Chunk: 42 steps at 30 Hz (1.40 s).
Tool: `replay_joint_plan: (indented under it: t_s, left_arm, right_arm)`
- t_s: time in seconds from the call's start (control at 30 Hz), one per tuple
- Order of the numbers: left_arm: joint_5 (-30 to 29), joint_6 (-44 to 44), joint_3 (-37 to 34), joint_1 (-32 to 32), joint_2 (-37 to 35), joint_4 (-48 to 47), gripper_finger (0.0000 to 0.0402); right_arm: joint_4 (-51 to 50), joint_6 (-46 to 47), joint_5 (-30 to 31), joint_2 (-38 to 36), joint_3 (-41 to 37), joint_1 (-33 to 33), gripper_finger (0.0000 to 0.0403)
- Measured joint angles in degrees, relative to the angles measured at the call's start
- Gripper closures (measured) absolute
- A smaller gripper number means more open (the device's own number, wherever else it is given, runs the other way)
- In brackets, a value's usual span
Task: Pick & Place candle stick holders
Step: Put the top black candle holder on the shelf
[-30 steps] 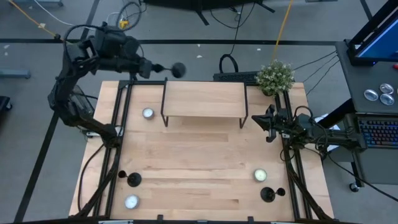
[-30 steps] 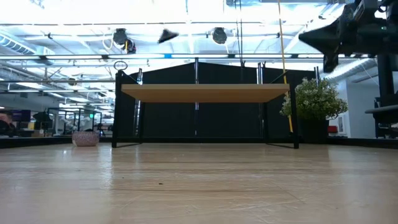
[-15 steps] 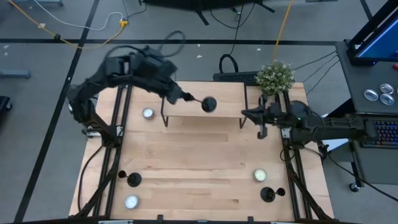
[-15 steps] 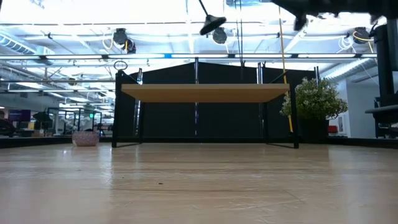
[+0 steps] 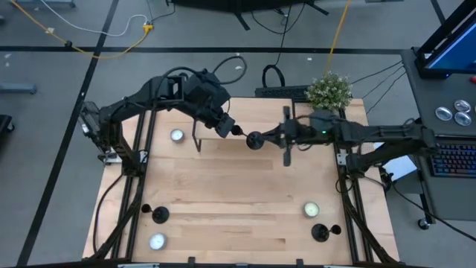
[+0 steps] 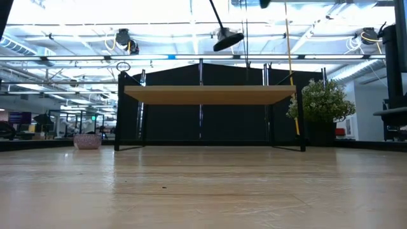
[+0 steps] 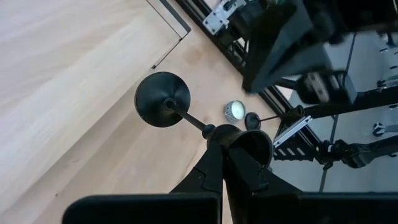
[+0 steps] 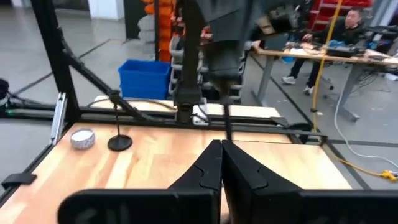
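Observation:
One black candle stick holder (image 5: 253, 139) hangs in the air over the wooden shelf (image 5: 245, 112), with my left gripper (image 5: 229, 129) shut on it. In the low view it (image 6: 227, 39) shows above the shelf top. My right gripper (image 5: 271, 138) is shut and held level just right of the holder's base, apart from it in the left wrist view. Two more holders stand on their disc bases on the table, one near the front left (image 5: 159, 216) and one at the front right (image 5: 321, 233). My left gripper pinches the holder's top end (image 7: 219, 133) between its two fingers, opposite the disc base (image 7: 163, 99). The fingers come slanting down from the table's far left, roughly in line with the stem. The holder is lifted clear and tilted, its base lowest and pointing away from the fingers.
Three tea lights lie on the table: back left (image 5: 176, 135), front left (image 5: 157, 241), front right (image 5: 311, 210). A potted plant (image 5: 329, 91) stands at the back right corner. Black frame rails (image 5: 137, 171) run along both sides.
My left gripper has swung from beyond the table's far left corner toward the right and near edges, sinking a little, and has carried the holder over the shelf. My right gripper has risen from the right rail and reached left toward the holder, levelling out.

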Motion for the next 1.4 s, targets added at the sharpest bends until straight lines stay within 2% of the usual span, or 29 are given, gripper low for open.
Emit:
replay_joint_plan:
  t_s: [0.1,0.23,0.4,0.57,0.77,1.4]
  left_arm:
    - [0.2,0.0,0.0,-0.1,0.3,0.7,0.0402]
    - [0.6,0.2,0.0,-0.1,0.4,0.5,0.0401]
    - [0.7,0.5,0.0,-0.1,0.4,0.5,0.0401]
    - [0.7,0.6,0.0,-0.1,0.4,0.8,0.0402]
    - [0.7,0.6,0.0,-0.2,1.7,1.3,0.0402]
    - [3.4,0.6,0.0,-0.4,2.9,4.9,0.0401]
  right_arm:
    - [-0.2,-1.1,0.2,3.6,2.5,0.4,0.0386]
    - [-0.3,-1.1,3.6,6.4,3.6,0.4,0.0344]
    - [0.1,-0.1,4.4,7.5,3.8,0.4,0.0283]
    - [0.7,0.8,4.3,7.4,3.8,0.4,0.0251]
    - [2.5,0.9,4.3,7.5,3.8,0.4,0.0253]
    - [-0.7,2.8,4.4,7.5,3.8,0.3,0.026]
